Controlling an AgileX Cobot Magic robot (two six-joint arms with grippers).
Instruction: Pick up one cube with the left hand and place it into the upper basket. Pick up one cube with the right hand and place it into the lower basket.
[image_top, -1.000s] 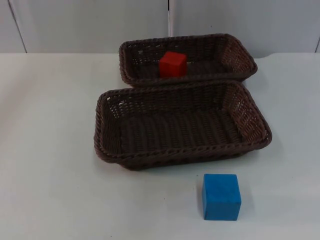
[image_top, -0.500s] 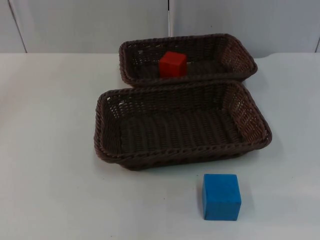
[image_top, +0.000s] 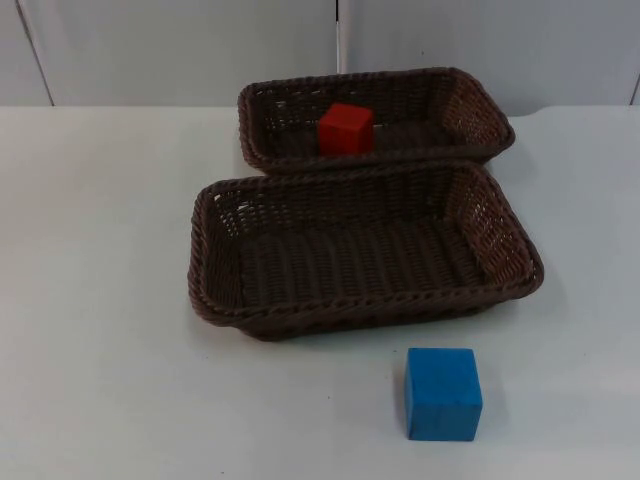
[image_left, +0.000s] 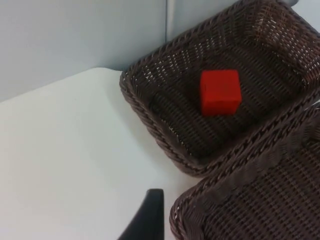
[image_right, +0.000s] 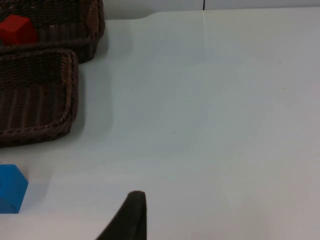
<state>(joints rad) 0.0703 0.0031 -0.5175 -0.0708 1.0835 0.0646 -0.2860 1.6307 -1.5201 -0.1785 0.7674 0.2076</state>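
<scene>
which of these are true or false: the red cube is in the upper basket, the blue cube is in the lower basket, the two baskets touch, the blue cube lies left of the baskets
1. The red cube is in the upper basket. True.
2. The blue cube is in the lower basket. False: it rests on the white table, in front of that basket.
3. The two baskets touch. True: their rims meet along the long sides.
4. The blue cube lies left of the baskets. False: it lies in front, toward the right.
</scene>
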